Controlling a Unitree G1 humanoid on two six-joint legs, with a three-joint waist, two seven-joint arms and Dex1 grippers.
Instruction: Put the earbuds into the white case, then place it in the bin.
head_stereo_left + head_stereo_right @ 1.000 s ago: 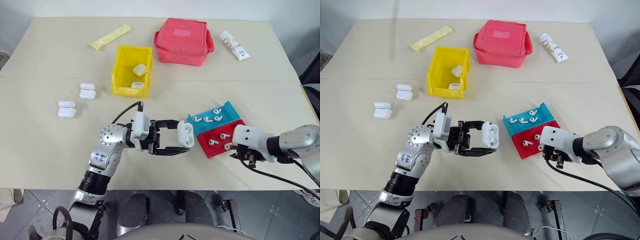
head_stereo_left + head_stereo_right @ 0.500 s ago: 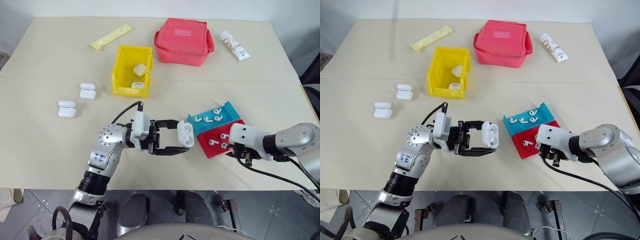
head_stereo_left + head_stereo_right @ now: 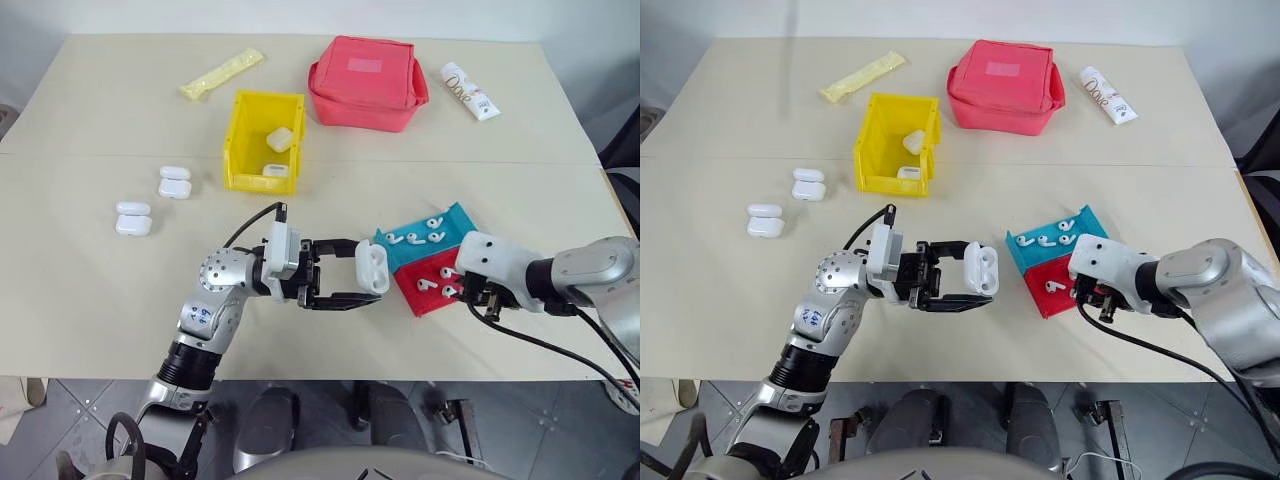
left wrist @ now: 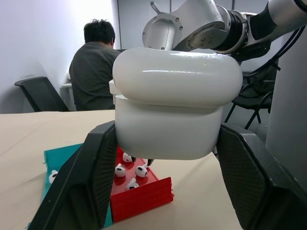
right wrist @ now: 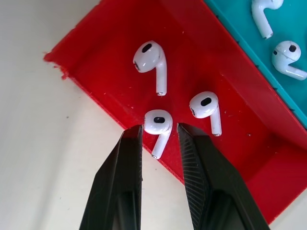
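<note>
My left gripper [image 3: 366, 272] is shut on the white case [image 3: 372, 268], held level above the table's middle with its lid open; the case [image 4: 177, 110] sits between the black fingers. My right gripper [image 5: 159, 128] points down over the red tray's near corner [image 3: 425, 303] and is shut on one earbud [image 5: 158, 120], whose stem hangs past the tray's wall. Two more earbuds [image 5: 149, 57] lie in the red tray, and several lie in the teal tray [image 3: 455, 218]. The yellow bin [image 3: 240, 130] stands further back, left of centre, with two white cases inside.
Two loose white cases [image 3: 174, 182] [image 3: 133, 217] lie on the left of the table. At the back are a red pouch [image 3: 365, 80], a white tube [image 3: 470, 90] and a yellow packet [image 3: 220, 73]. A seated person [image 4: 98, 72] is beyond the table.
My right wrist has tipped and its gripper has shifted slightly left, from beyond the red tray's corner to over it. The left gripper and case have not moved.
</note>
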